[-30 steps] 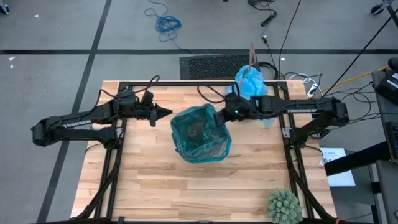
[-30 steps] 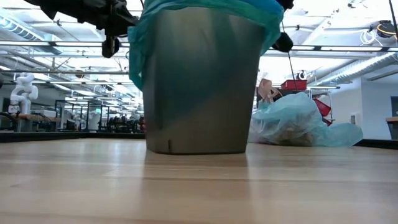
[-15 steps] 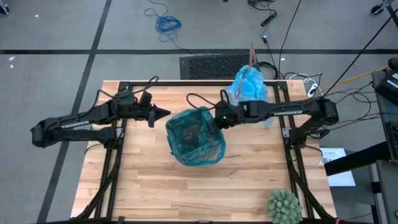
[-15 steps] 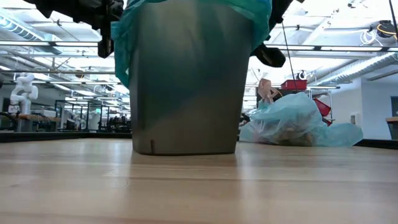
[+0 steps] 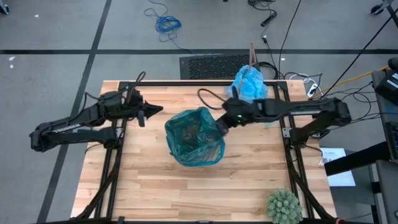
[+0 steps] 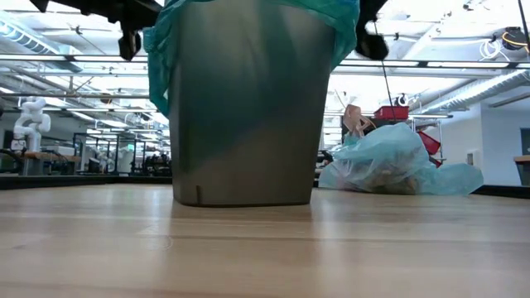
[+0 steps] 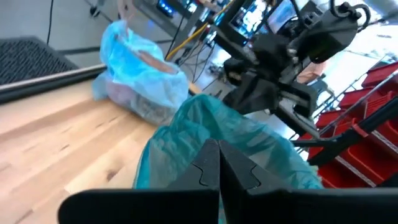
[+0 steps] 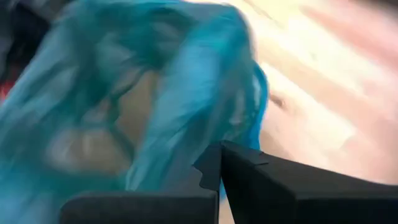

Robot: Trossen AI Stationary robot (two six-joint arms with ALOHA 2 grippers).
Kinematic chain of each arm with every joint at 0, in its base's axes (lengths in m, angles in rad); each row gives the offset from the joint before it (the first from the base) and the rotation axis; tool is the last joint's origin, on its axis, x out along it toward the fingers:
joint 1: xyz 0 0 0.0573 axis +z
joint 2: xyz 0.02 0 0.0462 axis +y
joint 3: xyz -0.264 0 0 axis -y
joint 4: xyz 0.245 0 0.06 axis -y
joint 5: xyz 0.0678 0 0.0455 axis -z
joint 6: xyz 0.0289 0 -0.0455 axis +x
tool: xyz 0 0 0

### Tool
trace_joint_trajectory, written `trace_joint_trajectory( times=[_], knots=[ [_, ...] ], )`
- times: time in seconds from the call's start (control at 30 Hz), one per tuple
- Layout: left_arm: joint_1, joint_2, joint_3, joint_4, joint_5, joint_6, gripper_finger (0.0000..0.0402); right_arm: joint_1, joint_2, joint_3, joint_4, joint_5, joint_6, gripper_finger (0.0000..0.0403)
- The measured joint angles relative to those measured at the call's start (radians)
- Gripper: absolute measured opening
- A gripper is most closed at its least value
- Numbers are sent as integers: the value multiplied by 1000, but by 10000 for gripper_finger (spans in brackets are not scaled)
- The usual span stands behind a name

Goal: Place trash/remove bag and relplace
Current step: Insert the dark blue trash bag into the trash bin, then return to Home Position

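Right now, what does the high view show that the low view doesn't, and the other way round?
Only high: the left gripper shut, away from the bin; the right gripper shut at the liner's rim; scraps inside; a spiky green ball at the table's corner. Only low: the bin's dark wall standing upright. Both: the teal liner and the tied blue bag behind.

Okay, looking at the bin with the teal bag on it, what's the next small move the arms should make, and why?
Probably the right gripper, shut beside the rim of the bin, should draw back to the right, away from the teal liner. The liner already drapes over the rim, the filled pale blue bag sits tied at the table's far edge, and the left gripper hovers shut, clear of the bin.
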Motion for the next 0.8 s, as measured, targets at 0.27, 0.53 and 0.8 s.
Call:
trace_joint_trajectory(
  times=[0.27,0.53,0.8],
  knots=[
    [1,-11,0,-99,-36,126,0,235,-235,-101,39,124,-349,0],
    [18,63,0,94,-77,248,0,268,-546,-578,486,86,-363,0],
    [160,206,-1,263,9,474,0,185,-775,-834,662,52,-490,0]
  ],
)
